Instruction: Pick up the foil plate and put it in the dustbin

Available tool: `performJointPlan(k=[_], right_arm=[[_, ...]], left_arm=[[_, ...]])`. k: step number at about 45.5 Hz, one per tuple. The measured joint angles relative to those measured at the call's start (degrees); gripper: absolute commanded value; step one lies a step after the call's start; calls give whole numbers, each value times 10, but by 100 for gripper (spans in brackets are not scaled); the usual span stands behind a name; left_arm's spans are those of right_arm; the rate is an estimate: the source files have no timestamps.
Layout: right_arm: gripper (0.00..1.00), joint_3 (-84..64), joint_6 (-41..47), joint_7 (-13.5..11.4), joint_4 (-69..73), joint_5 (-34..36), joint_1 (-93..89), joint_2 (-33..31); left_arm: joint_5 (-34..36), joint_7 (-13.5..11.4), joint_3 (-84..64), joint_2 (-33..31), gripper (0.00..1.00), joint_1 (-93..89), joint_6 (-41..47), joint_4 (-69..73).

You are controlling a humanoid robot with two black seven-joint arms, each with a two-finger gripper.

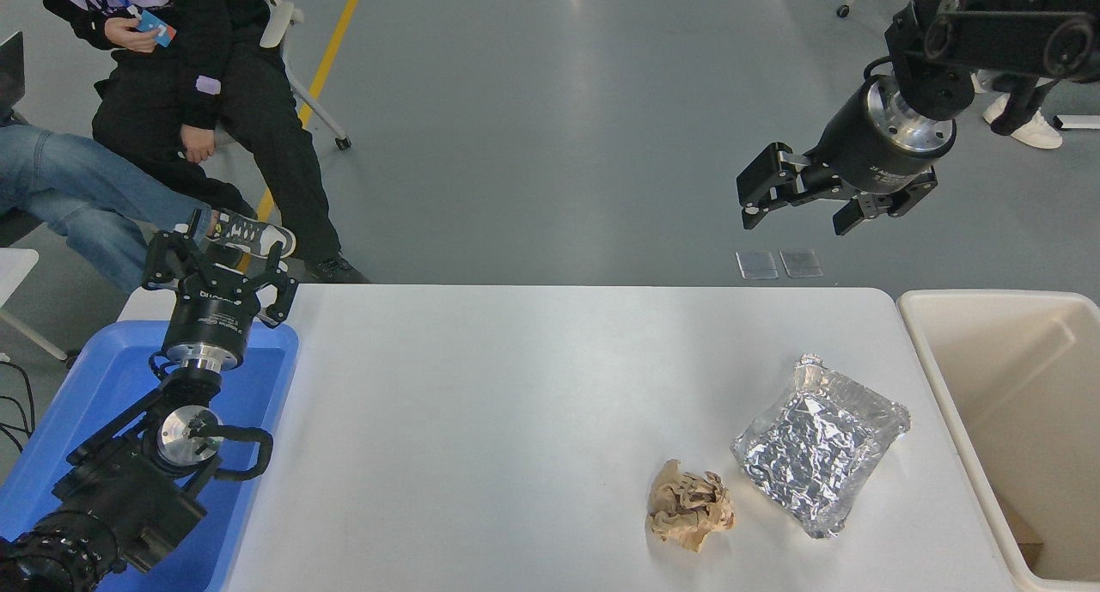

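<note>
Counter [516, 420]: white, smooth. Dustbin [962, 386]: cream plastic, deep, just off the counter's right end. My left tool [219, 265] parked over the blue tub [266, 377], fingers spread, empty. My right tool [803, 201] high beyond the far edge, jaws wide, empty; nearer arm. Foil plate [821, 446]: crinkled silver, below and toward me, long axis diagonal, beside bin. Tan paper ball [690, 504] adjacent.

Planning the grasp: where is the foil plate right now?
In the head view, the foil plate lies on the table's right side, between the crumpled paper ball and the dustbin.
</note>
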Motion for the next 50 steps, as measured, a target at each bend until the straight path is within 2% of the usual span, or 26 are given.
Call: performJointPlan(k=[23,38,45,50], right_arm=[[100,-22,0,1,-1,37,-32,4],[100,-29,0,0,0,40,-125,-1],[96,-37,-1,-1,0,40,-171,-8],[98,-43,-28,-1,-2,47,-213,-20]], left_arm=[[0,0,0,0,99,0,0,0],[0,0,0,0,99,0,0,0],[0,0,0,0,99,0,0,0],[0,0,0,0,99,0,0,0]])
